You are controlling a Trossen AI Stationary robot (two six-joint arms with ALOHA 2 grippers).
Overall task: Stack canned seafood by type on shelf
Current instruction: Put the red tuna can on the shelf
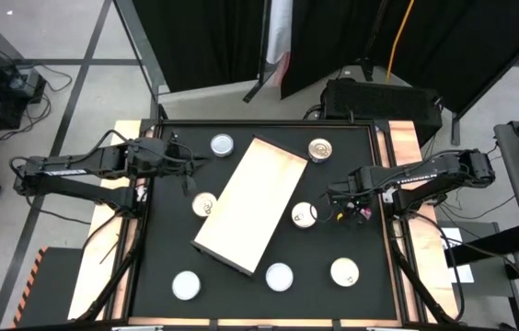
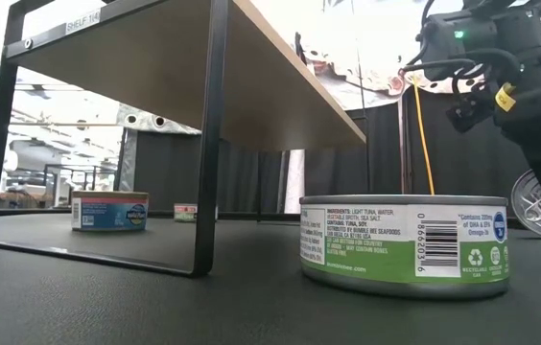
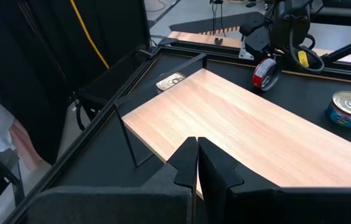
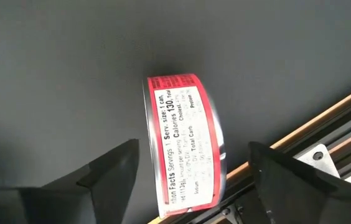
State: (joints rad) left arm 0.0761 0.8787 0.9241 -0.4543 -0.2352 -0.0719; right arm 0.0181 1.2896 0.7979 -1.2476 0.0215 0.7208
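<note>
A green-labelled tin (image 2: 405,244) sits beside the raised shelf (image 2: 184,72).

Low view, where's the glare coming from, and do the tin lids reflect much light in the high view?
Low view: strong backlight at the upper left behind the shelf, whose underside sits in shade; the green-label tin is evenly lit. High view: the tin lids glare white against the black tabletop.

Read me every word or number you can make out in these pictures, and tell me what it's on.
"SHELF 1/4": shelf frame tag.
"LIGHT TUNA, WATER", "0 86600": green tin label; its finer print is too small.
"Calories 130", "Serv. size: 1 can": red tin between the right gripper fingers.
Blue tin: unreadable.
</note>
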